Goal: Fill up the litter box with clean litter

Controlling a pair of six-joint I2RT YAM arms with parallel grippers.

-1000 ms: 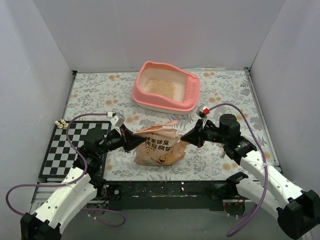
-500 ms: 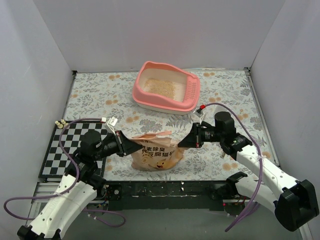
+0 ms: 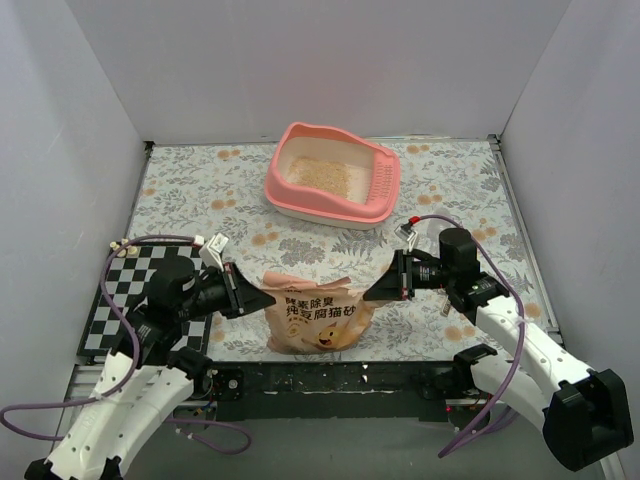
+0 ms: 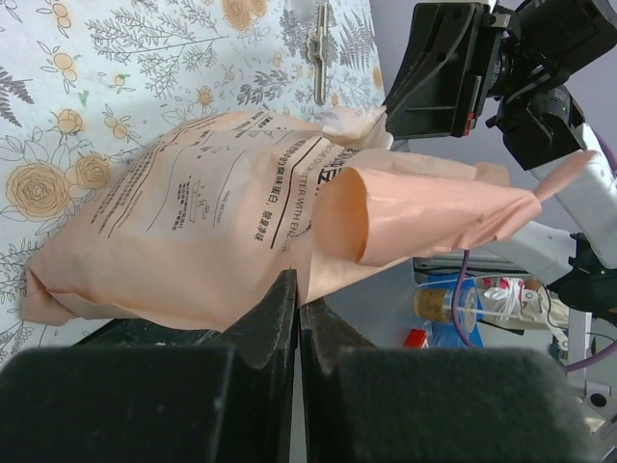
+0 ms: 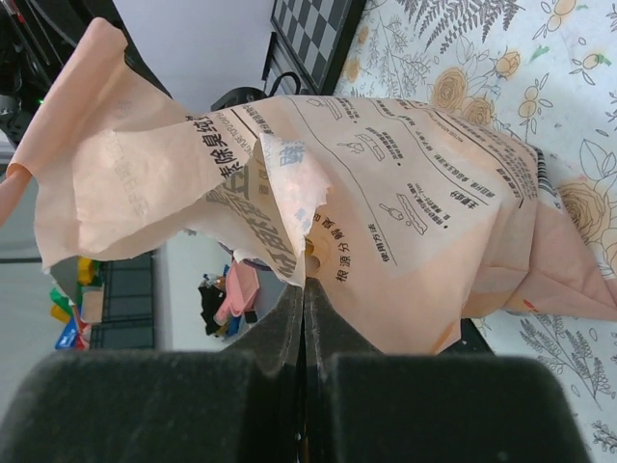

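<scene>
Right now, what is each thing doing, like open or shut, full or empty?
Pink plastic litter box: upright, with only a thin layer inside.
Tan sandy litter: lying in the box, with pale base showing around it.
Orange-tan printed bag: upright, top crumpled, pinched at both sides.
Left end effector: shut on the bag's edge.
Right end effector: shut on the bag's opposite edge.

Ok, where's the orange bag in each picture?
Top external: the bag is low in the middle, in front of the pink litter box.
Left wrist: it fills the middle of the picture.
Right wrist: it fills the middle there too.
Shared landmark: the flowery table cover, seen in all three.
</scene>
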